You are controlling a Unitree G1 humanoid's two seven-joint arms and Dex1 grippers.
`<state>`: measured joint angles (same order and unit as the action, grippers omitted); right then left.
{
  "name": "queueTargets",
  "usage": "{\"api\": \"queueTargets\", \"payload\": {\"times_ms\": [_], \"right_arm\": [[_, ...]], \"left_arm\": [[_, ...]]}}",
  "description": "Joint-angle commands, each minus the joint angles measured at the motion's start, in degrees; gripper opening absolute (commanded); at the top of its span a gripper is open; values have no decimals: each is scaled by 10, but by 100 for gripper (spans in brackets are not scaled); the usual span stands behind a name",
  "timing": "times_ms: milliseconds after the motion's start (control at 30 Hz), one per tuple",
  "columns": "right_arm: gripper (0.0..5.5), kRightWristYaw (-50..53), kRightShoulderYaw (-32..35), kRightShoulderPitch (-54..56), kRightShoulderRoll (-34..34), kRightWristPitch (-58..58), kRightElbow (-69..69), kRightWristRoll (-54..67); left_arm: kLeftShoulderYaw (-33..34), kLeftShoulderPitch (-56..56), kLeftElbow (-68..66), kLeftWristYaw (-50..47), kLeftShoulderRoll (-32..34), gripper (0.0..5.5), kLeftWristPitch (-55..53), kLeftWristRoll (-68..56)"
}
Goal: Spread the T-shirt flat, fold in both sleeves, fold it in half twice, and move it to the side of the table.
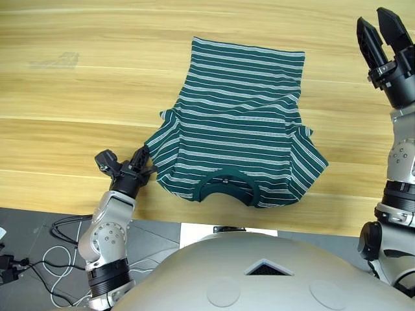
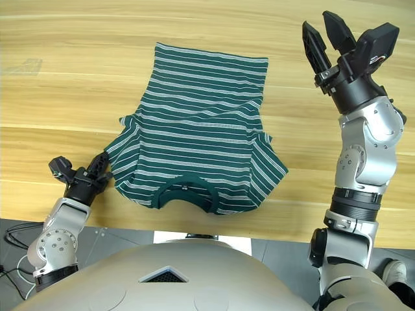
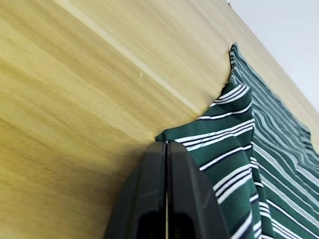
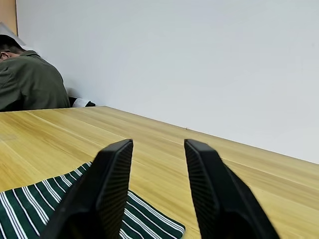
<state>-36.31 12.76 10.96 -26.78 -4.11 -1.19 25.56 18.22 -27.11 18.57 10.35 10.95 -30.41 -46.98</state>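
Wood table (image 1: 78, 97) carries the green-striped T-shirt (image 1: 240, 129), collar nearest the robot, sleeves bunched. Right gripper (image 2: 329, 39) is raised off its right hem corner, fingers spread. Left gripper (image 3: 166, 143): wrist view shows fingers pressed together, apparently pinching the left sleeve tip.

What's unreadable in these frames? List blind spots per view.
- Left wrist view: how much sleeve the shut left gripper pinches; its fingers cover the T-shirt corner.
- Head views: layers under the T-shirt; the top cloth hides them.
- Head views: the right sleeve's hem; bunched folds hide it.
- Right wrist view: most of the T-shirt; the open right gripper, its fingers and the picture's edge cut it off.
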Motion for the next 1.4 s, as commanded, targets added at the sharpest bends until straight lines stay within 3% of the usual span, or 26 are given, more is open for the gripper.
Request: {"api": "queueTargets", "payload": {"times_ms": [33,233,567,800,1167,1267,1400], "right_arm": [[191,-6,-7,4,5,7,5,-9],[191,-4,-9,1,8,10,5,-9],[191,-5,-8,-2,12,14,9,-13],[191,-10,-15,-10,17,21,17,-17],[191,-4,-2,-30,17,5,-15,-2],[191,-3,-3,-29,19,7,-7,-4],[191,-29,-2,-42,14,-29,-14,31]], "left_arm": [[4,-12,63,23,3,1,45,26],[-24,-29,139,36,17,1,94,98],[-208,-86,140,101,100,1,171,343],[-244,-87,161,127,96,1,210,350],[-274,-57,102,91,109,17,165,453],[-283,-58,117,109,109,74,184,441],[-256,-127,294,223,131,136,244,214]]}}
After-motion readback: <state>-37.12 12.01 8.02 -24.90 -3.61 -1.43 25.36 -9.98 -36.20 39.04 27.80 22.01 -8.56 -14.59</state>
